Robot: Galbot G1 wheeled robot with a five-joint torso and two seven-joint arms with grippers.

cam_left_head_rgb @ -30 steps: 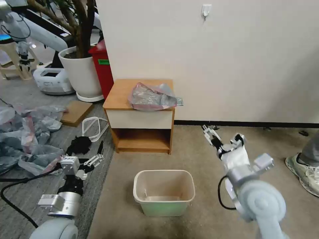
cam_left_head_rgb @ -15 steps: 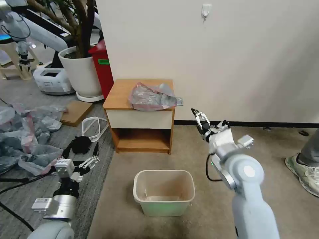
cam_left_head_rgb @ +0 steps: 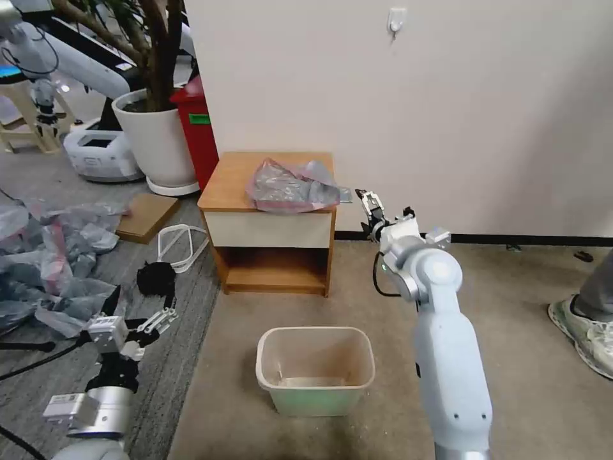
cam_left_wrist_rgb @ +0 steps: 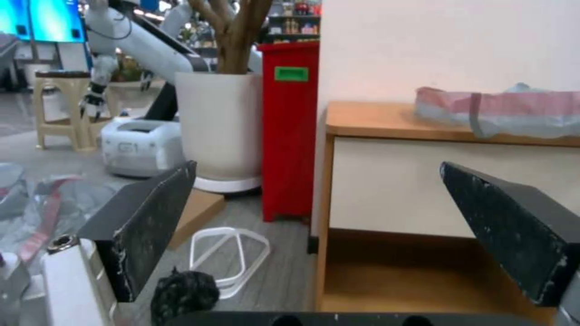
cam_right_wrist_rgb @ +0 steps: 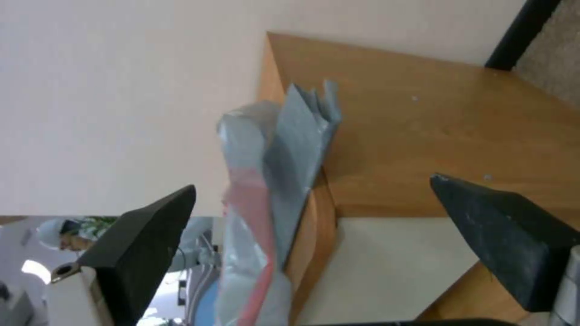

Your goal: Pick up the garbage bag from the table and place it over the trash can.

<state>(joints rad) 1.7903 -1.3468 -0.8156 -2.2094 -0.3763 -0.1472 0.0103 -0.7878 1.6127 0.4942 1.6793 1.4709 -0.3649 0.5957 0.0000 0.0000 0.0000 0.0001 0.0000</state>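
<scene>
1. The right gripper [cam_left_head_rgb: 369, 206] hangs just off the table's [cam_left_head_rgb: 233, 181] right edge, level with the top, jaws spread wide and holding nothing; the right wrist view looks straight down them at the bag's near end
2. Risk one, as I judge it: the garbage bag [cam_left_head_rgb: 290, 186] is thin and slack, so a pinch on the small grey flap poking past the right edge could catch a single layer and let it slide out
3. Risk two: coming in too low, a finger could knock the wooden edge or the white drawer front and shove the table instead of gripping plastic
4. Risk three: a grab on the crumpled middle rather than the rim would leave the mouth shut, which makes spreading it over the trash can [cam_left_head_rgb: 315, 368] awkward
5. The bag itself: a crumpled translucent grey heap with a pink-red band running through it, lying on the right half of the table top, reaching the front edge and overhanging the right one
6. The left gripper [cam_left_head_rgb: 152, 321] waits low over the floor, well left of the trash can, fingers apart and empty
</scene>
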